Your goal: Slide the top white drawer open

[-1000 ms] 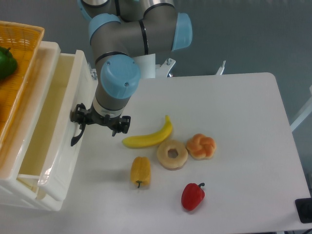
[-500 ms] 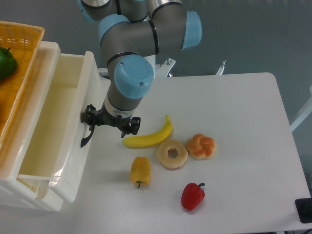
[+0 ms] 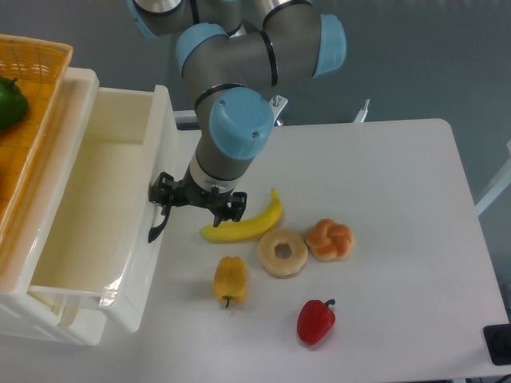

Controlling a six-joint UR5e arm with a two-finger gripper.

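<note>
The top white drawer (image 3: 96, 199) stands pulled well out of the cabinet at the left, and its cream inside looks empty. Its curved black handle (image 3: 156, 225) sits on the front wall facing the table. My gripper (image 3: 168, 199) hangs under the blue wrist joint, right against that front wall and open at the handle. The fingertips themselves are plainly visible below the wrist. Below, the edge of the lower drawer (image 3: 48, 319) sticks out only a little.
An orange wicker basket (image 3: 36, 72) with a green pepper (image 3: 9, 102) sits on the cabinet top. On the table lie a banana (image 3: 247, 223), a donut (image 3: 282, 253), a twisted bun (image 3: 329, 239), a yellow pepper (image 3: 230, 279) and a red pepper (image 3: 316, 321).
The gripper has moved right with the handle, and the top drawer has slid further out of the cabinet with it. The food on the table has not moved.
</note>
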